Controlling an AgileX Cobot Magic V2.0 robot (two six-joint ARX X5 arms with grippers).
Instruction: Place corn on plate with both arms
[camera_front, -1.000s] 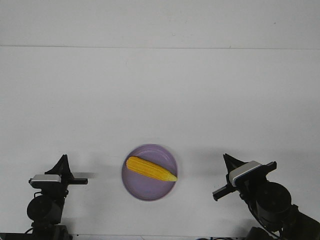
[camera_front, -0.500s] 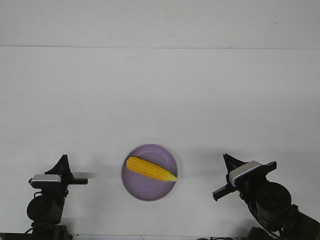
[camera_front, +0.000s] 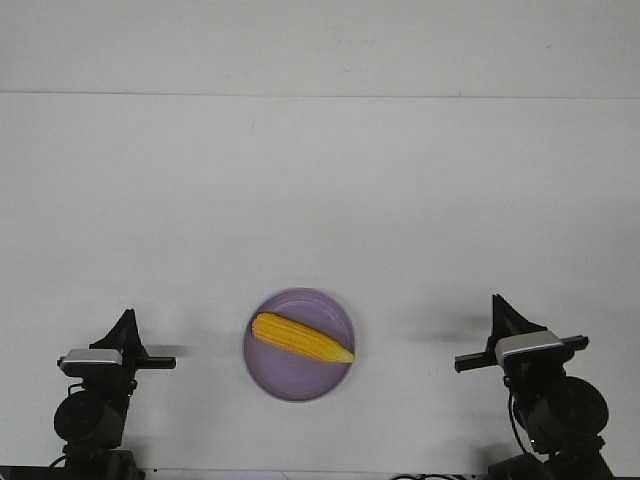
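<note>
The yellow-orange corn (camera_front: 301, 339) lies on the lavender plate (camera_front: 282, 380) near the table's front middle, its pointed tip toward the right. My left gripper (camera_front: 126, 322) is at the front left, well apart from the plate, its pointed fingers together. My right gripper (camera_front: 499, 308) is at the front right, also apart from the plate, its pointed fingers together. Neither gripper holds anything.
The white table (camera_front: 320, 200) stretches back to a far edge line. Both arm bases sit at the front edge, left (camera_front: 90, 420) and right (camera_front: 555, 415).
My right arm has swung to the right and turned upright, away from the plate. The left arm, corn and plate have not moved.
</note>
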